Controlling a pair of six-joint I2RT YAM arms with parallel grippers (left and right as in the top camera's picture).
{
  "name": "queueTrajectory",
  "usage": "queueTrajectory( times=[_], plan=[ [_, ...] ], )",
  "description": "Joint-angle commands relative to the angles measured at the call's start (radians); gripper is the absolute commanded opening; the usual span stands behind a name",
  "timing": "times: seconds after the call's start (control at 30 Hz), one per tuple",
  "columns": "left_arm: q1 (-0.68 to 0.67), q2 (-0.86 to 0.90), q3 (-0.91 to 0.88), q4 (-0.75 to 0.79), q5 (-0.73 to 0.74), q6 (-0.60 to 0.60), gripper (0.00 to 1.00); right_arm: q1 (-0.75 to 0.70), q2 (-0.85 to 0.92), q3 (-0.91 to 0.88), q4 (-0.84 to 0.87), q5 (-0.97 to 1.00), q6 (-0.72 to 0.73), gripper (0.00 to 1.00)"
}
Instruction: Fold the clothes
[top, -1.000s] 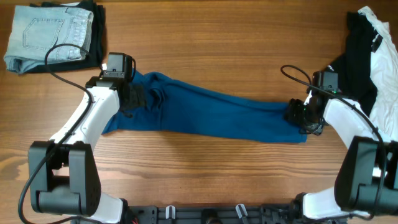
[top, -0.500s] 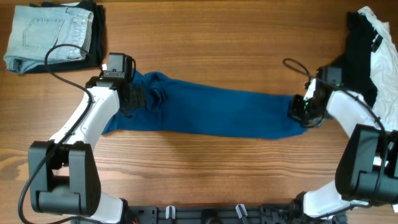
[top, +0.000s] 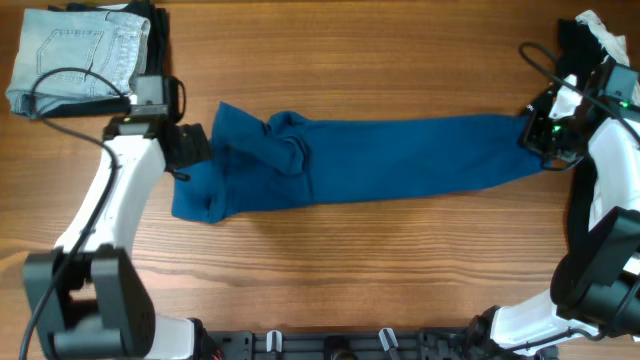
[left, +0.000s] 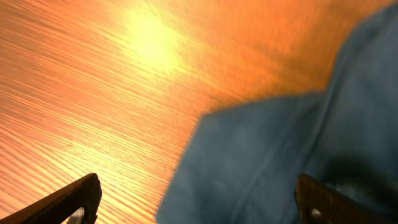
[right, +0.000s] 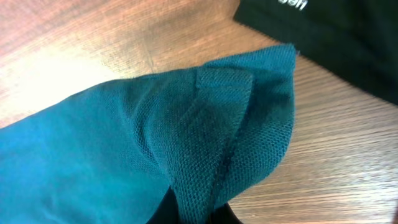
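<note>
Spreading step: blue garment lies stretched across the table.
Right gripper pinches its right end; left gripper gapes wide over the bunched left end, which needs flattening next.

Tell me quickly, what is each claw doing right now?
Left gripper: open, holding nothing.
Right gripper: shut on the end of the blue garment.

The long cloth lies across the middle of the counter, from left to right. Folded jeans sit in the far left corner, and a pile of clothes sits far right, by the cloth's end.
</note>
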Motion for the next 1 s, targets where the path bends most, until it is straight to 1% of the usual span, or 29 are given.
queueTrajectory(
  times=[0.0,0.03,0.17,0.27,0.37,0.6,0.8,0.83,0.87,0.9,0.93,0.97],
  plan=[
    [0.047,-0.085,0.027,-0.003,0.006,0.007,1.00,-0.009,0.000,0.068,-0.019,-0.070,-0.061,0.04],
    [0.059,-0.095,0.027,-0.003,0.014,0.026,1.00,0.008,0.000,0.082,-0.033,-0.090,-0.066,0.04],
    [0.082,-0.100,0.027,-0.003,0.047,0.029,1.00,0.098,0.000,0.096,-0.059,-0.093,-0.062,0.04],
    [0.090,-0.100,0.027,-0.002,0.108,0.029,1.00,0.211,0.000,0.096,-0.070,-0.134,-0.023,0.04],
    [0.090,-0.100,0.027,-0.003,0.111,0.029,1.00,0.329,0.000,0.096,-0.059,-0.170,0.024,0.04],
    [0.090,-0.100,0.027,0.008,0.111,0.029,1.00,0.581,0.013,0.095,-0.009,-0.137,0.101,0.04],
    [0.090,-0.100,0.027,0.008,0.111,0.029,1.00,0.699,0.122,0.095,0.048,-0.134,0.126,0.04],
    [0.090,-0.100,0.027,0.008,0.111,0.029,1.00,0.708,0.134,0.095,0.054,-0.134,0.129,0.06],
    [0.090,-0.100,0.027,0.008,0.111,0.029,1.00,0.724,0.150,0.095,0.066,-0.146,0.129,0.13],
    [0.090,-0.100,0.027,0.008,0.111,0.029,1.00,0.732,0.157,0.095,0.074,-0.156,0.126,0.23],
    [0.090,-0.100,0.027,0.008,0.111,0.029,1.00,0.746,0.161,0.095,0.084,-0.179,0.116,0.39],
    [0.090,-0.100,0.027,0.008,0.111,0.028,1.00,0.758,0.161,0.095,0.091,-0.187,0.113,0.52]
  ],
)
